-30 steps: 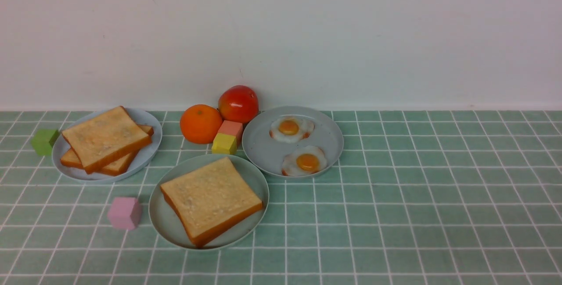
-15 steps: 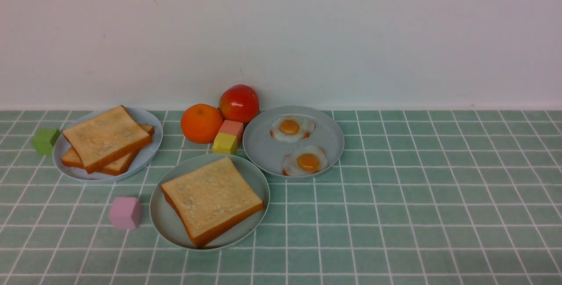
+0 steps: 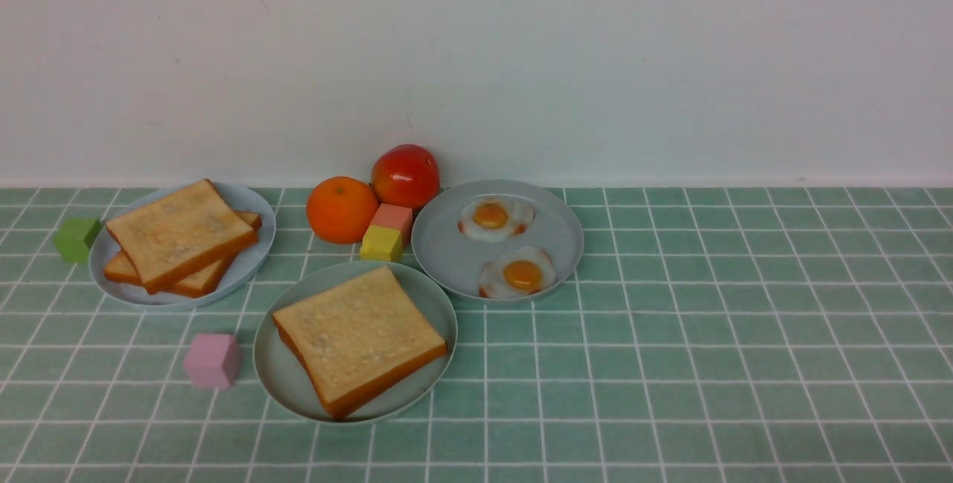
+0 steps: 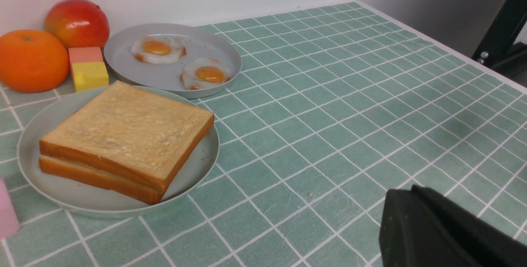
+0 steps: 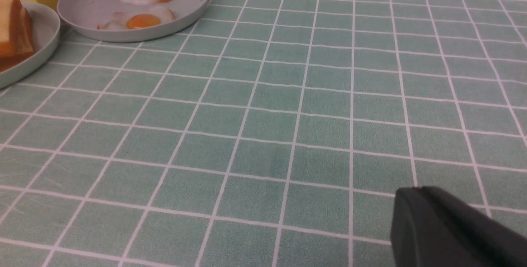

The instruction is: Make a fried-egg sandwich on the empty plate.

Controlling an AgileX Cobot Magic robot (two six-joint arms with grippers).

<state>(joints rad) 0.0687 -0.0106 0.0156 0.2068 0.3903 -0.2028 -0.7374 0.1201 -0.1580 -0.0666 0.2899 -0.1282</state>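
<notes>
On the mint-green plate [image 3: 277,364] near the worktop's [image 3: 707,364] front edge lies the sandwich [image 3: 359,338], beside the egg plate [image 3: 447,245]. Rightward, open tiles stretch unobstructed. Left tool [image 4: 432,230] and right tool [image 5: 444,230] sit closed, empty.

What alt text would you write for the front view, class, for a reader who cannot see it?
A toast sandwich sits on a mint-green plate on green tiles. Behind it are a plate of toast slices, a plate with two fried eggs, an orange and coloured blocks.

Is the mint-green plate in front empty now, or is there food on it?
Not empty. The mint-green plate holds two stacked toast slices; the left wrist view shows both layers. No egg shows between them.
</notes>
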